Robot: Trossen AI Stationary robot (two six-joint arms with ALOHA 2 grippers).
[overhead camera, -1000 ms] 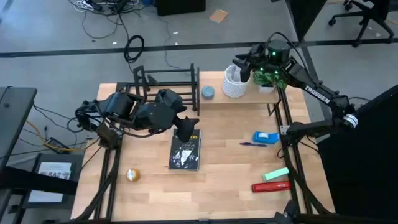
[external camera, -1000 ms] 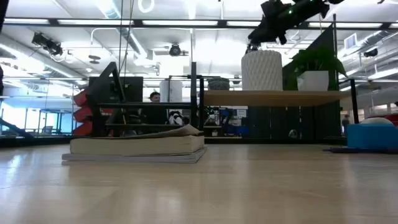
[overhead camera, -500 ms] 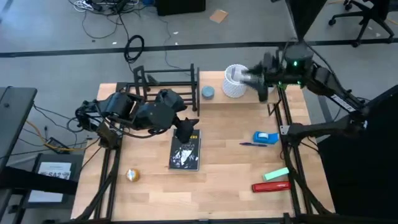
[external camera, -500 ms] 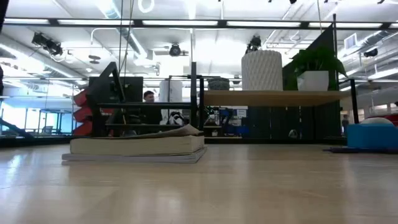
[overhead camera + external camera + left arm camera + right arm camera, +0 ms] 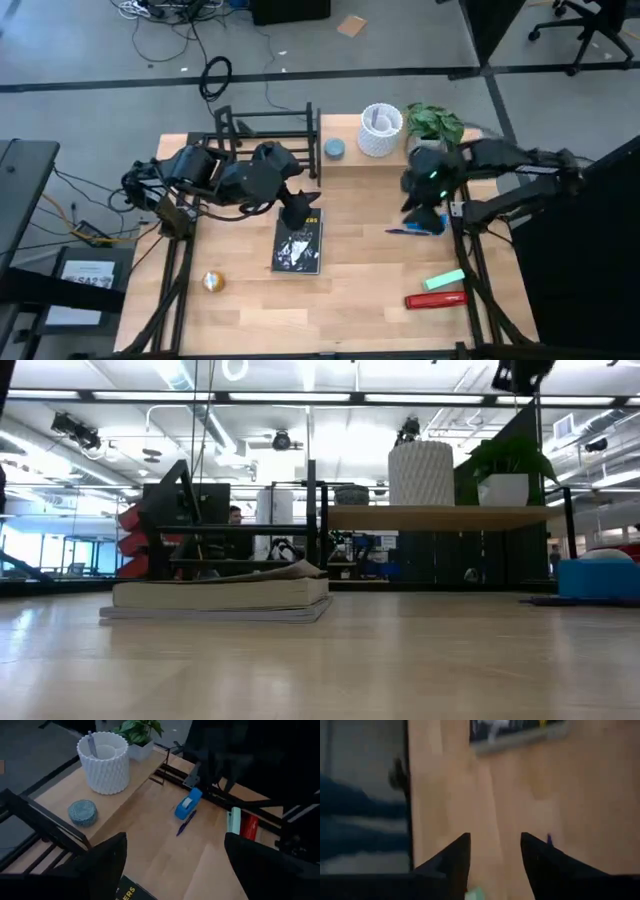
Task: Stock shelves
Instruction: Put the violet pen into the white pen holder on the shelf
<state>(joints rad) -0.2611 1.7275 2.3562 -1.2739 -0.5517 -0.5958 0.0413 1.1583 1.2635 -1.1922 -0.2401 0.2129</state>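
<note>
My right end effector (image 5: 425, 190) hangs fingers spread over the desk (image 5: 370, 270) at three o'clock, above the blue tape dispenser (image 5: 432, 221). My left end effector (image 5: 297, 208), also spread, rests at the book (image 5: 299, 244). The wooden shelf (image 5: 400, 152) and black rack (image 5: 265, 127) stand at twelve o'clock.

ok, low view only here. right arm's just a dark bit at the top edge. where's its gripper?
Observer: The right gripper hangs open and empty, roughly over the blue tape dispenser on the tabletop.
Operator: left one?
Observer: The left gripper is open, at the far end of the book.
Operator: anything inside the white pot?
Observer: Yes, a thin stick stands inside the white pot.
</note>
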